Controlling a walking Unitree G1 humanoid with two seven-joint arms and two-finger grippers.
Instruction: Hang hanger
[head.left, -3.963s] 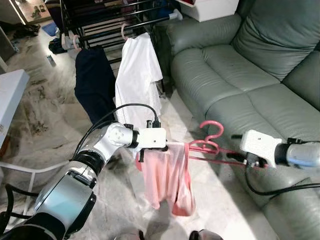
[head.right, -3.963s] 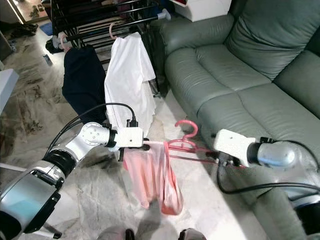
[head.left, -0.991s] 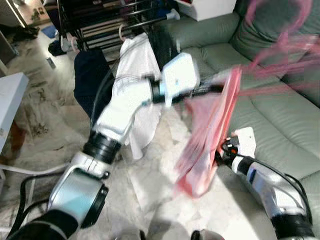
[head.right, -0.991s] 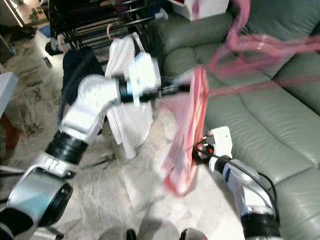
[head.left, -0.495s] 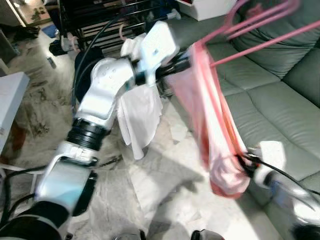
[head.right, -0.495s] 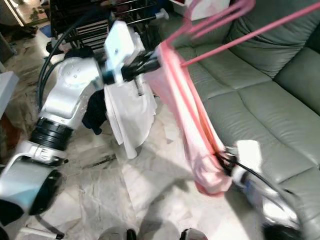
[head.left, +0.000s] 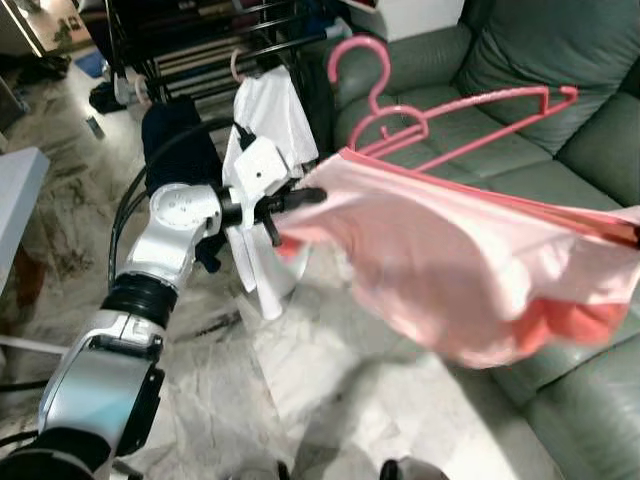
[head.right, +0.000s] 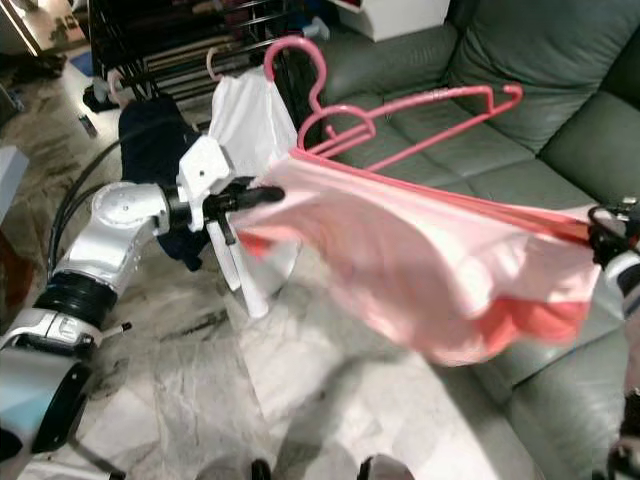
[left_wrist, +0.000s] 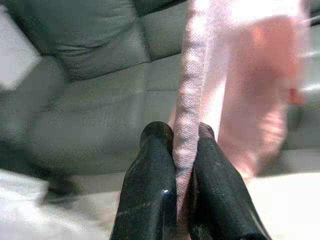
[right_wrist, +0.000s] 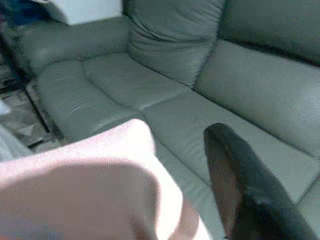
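Note:
A pink hanger (head.left: 480, 100) with a pink garment (head.left: 450, 260) draped over it is held up in front of me, its hook (head.left: 353, 42) pointing up near the rack. The garment is stretched almost level between my two grippers. My left gripper (head.left: 303, 196) is shut on the garment's left edge; the left wrist view shows both black fingers (left_wrist: 150, 170) pinching the pink cloth (left_wrist: 182, 145). My right gripper (head.right: 603, 238) is at the far right, at the garment's right end. One black finger (right_wrist: 240, 190) shows beside pink cloth (right_wrist: 85, 190) in the right wrist view.
A black drying rack (head.left: 200, 40) stands at the back, with a white shirt (head.left: 265, 120) and a dark garment (head.left: 170, 140) hanging on it. A green leather sofa (head.left: 520, 50) takes up the right side. The corner of a white table (head.left: 15, 185) is at the left, on marble floor (head.left: 300, 390).
The hanger has moved down and to the left, and the garment is spread out. My left arm has come up and my right gripper has risen to the right edge.

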